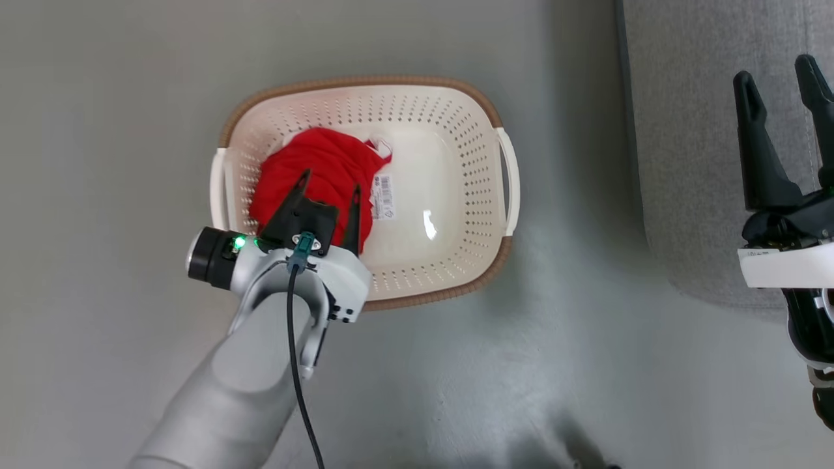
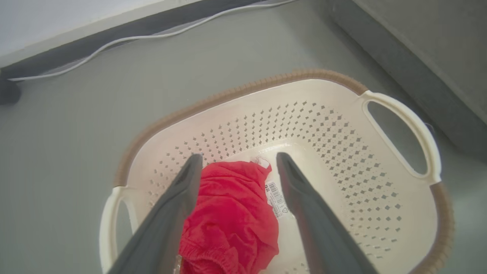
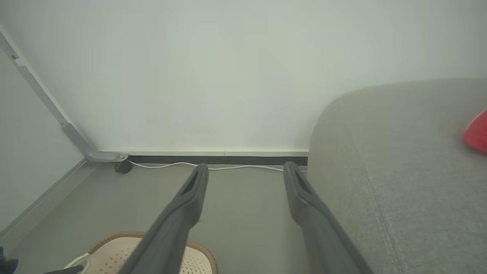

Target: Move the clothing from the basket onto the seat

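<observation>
You will find the near part of the clothing [image 1: 313, 163] hidden beneath the left gripper [image 1: 330, 182]. The label [image 1: 384, 197] beside its right finger is printed too small to read. To the right of the right gripper [image 3: 246, 166], a red piece [image 3: 477, 131] on the seat [image 3: 399, 160] is cut off at the edge of view, and you cannot tell what it is.

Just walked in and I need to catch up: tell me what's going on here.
The robot is emptying a laundry basket that stands on the floor onto the grey seat beside it. Its left gripper is open, fingers reaching down over the red garment lying in the basket's left half; nothing is gripped yet. The right gripper is open and empty near the seat's edge. A red piece already lies on the seat, likely clothing moved over.
</observation>
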`<state>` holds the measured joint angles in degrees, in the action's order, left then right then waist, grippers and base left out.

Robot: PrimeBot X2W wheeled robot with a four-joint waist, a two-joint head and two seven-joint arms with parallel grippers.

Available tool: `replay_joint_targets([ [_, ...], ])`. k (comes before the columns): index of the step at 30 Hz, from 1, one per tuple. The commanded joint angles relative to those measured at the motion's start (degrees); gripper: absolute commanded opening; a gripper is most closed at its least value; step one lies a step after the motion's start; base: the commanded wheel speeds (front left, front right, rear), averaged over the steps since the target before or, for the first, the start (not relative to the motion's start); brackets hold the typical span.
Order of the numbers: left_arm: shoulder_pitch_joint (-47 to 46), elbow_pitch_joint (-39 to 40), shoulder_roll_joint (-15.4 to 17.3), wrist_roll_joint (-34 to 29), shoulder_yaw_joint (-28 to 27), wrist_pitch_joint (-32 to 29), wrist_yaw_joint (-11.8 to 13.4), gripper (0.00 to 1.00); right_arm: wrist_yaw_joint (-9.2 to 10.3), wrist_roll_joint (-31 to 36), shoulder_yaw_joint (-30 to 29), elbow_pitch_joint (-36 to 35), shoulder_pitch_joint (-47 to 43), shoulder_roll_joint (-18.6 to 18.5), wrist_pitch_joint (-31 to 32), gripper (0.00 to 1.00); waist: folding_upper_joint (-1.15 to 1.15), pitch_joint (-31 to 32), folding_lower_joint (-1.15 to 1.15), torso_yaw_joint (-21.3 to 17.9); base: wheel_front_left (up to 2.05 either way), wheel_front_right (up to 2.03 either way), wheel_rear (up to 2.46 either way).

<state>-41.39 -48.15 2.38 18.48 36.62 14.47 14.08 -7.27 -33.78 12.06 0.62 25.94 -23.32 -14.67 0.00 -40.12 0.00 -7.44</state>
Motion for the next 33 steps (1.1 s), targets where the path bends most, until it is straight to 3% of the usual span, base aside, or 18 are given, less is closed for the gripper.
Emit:
replay_joint_targets([
  [1, -1.82, -2.0, 0.5, 0.9, 0.06, 0.3, -0.62, 1.0, -0.22, -0.43, 1.0, -1.7, -0.27, -1.04, -0.33, 1.0, 0.0, -1.77, 0.0, -1.18, 0.0, 0.0, 0.0],
  [6, -7.83, -10.76, 0.5, 2.64, 6.28, -5.46, -1.6, 1.0, -0.22, -0.95, 2.23, -2.13, 1.23, -0.67, -0.33, 1.0, 0.0, -4.2, 0.0, -2.09, 0.0, 0.0, 0.0],
  [18, -15.69, -18.47, 0.5, 4.02, 18.01, -24.53, -1.94, 1.0, -0.22, -1.81, 3.71, -2.54, 3.02, 0.55, -0.33, 1.0, 0.0, -7.91, 0.0, -4.14, 0.0, 0.0, 0.0],
  [33, -22.95, -24.11, 0.55, 0.73, 26.24, -35.4, -1.76, 1.0, -0.22, -3.0, 4.72, -3.56, 4.85, 2.68, -0.33, 1.0, 0.0, -13.78, 0.0, -8.11, 0.0, 0.0, 0.0],
])
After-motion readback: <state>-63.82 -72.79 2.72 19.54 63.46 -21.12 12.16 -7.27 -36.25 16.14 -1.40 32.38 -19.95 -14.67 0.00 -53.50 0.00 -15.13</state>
